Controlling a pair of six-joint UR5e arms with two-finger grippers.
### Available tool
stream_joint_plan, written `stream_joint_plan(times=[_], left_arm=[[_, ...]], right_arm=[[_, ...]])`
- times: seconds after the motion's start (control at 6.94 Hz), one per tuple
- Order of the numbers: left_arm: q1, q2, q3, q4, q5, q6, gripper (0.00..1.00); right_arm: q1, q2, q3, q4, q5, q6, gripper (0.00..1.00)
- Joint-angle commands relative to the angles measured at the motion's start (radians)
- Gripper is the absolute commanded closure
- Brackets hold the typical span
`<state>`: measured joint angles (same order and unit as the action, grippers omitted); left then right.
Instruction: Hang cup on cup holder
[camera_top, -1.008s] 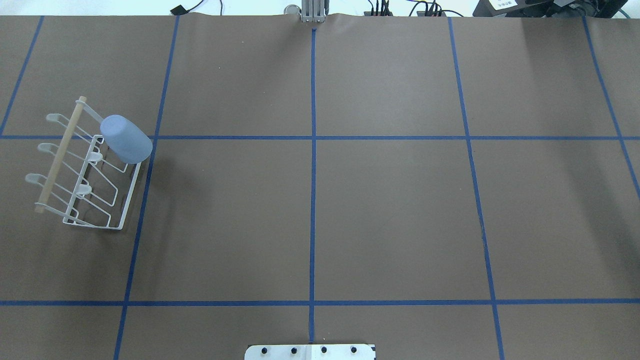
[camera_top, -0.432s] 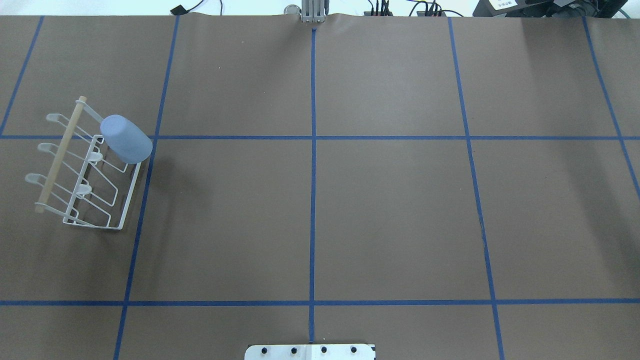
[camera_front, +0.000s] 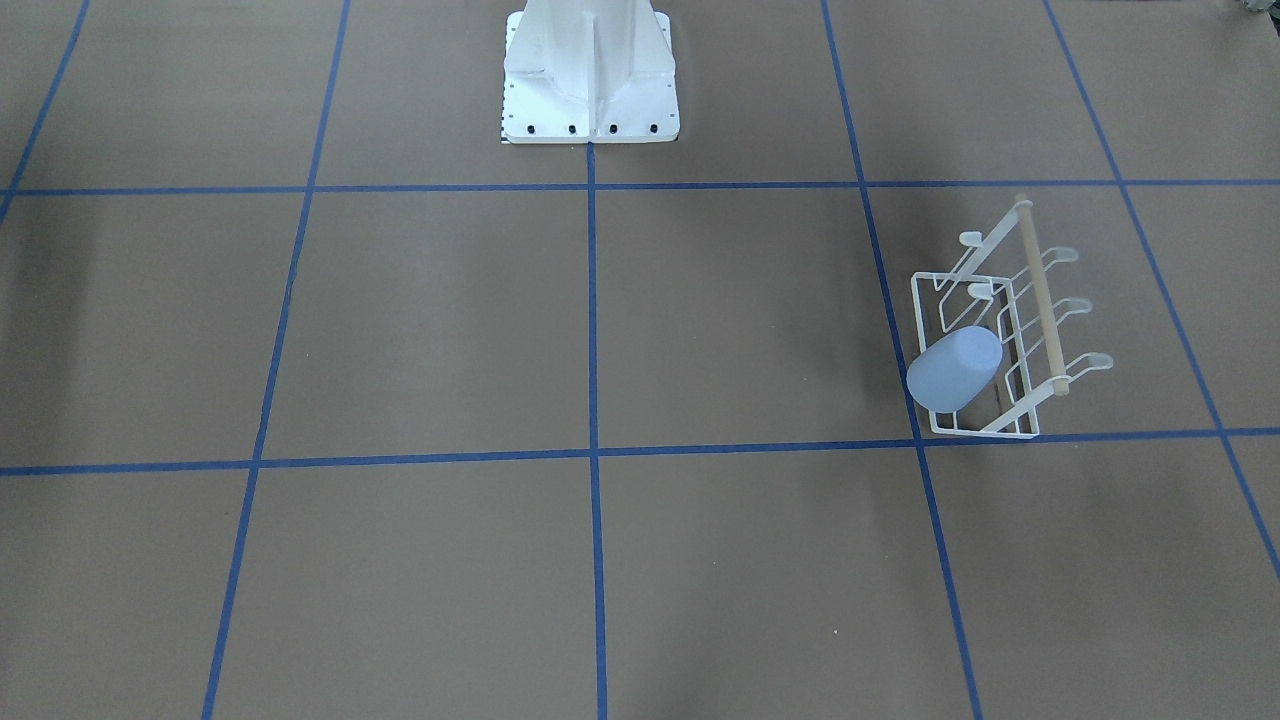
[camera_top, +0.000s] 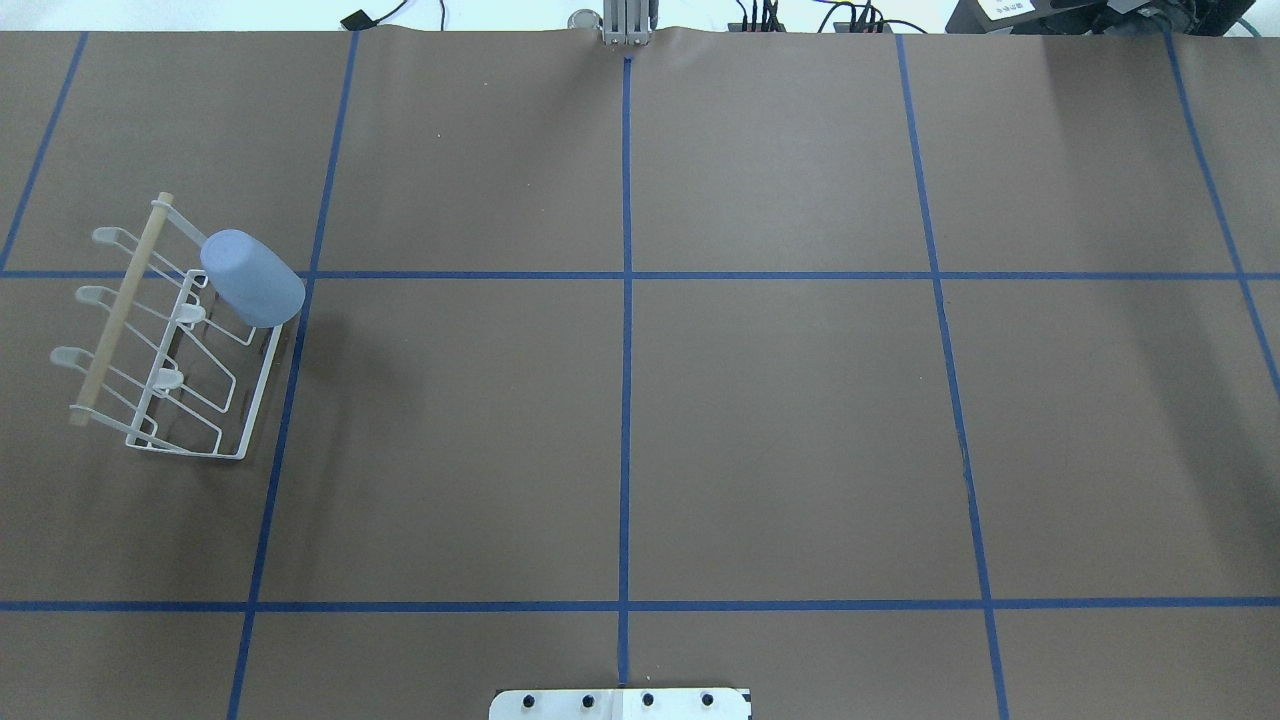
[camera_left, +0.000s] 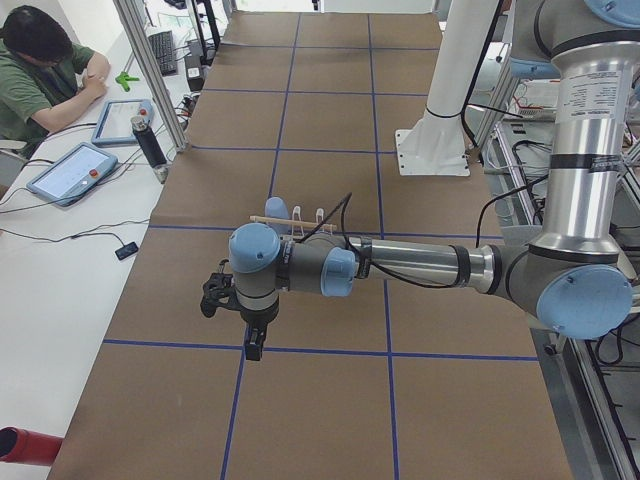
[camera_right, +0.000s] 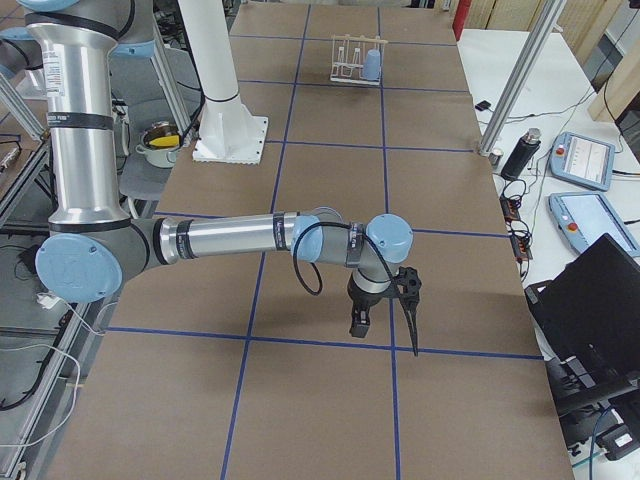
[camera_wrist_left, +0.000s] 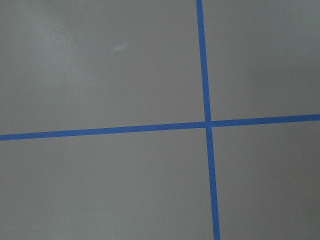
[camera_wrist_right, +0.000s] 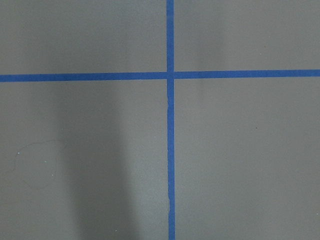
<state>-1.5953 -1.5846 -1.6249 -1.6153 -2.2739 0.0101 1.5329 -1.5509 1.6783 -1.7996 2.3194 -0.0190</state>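
Hanging cup (camera_top: 252, 278) on cup holder (camera_top: 121, 310)

Brown blue-taped table (camera_top: 780, 420) with cup holder (camera_top: 121, 308) and white robot base (camera_front: 590, 80).

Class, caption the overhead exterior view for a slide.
Light blue cup rests tilted on the white wire cup holder.

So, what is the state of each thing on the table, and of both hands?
cup, hung mouth down over an end prong, tilted
rack, upright, five prongs bare
left hand, away from the cup; open or shut unclear
right hand, away from the cup; open or shut unclear
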Motion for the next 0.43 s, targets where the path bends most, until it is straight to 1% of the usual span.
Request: stream_joint_plan(times=[0.0, 0.29], left_arm=[[0.0, 0.0, -0.001, -0.002, 0.002, 0.001, 0.01], [0.0, 0.0, -0.001, -0.002, 0.002, 0.001, 0.01]], right_arm=[[0.001, -0.002, 0.0, 0.0, 0.0, -0.004, 0.0], [0.001, 0.002, -0.002, -0.001, 0.0, -0.001, 0.0]])
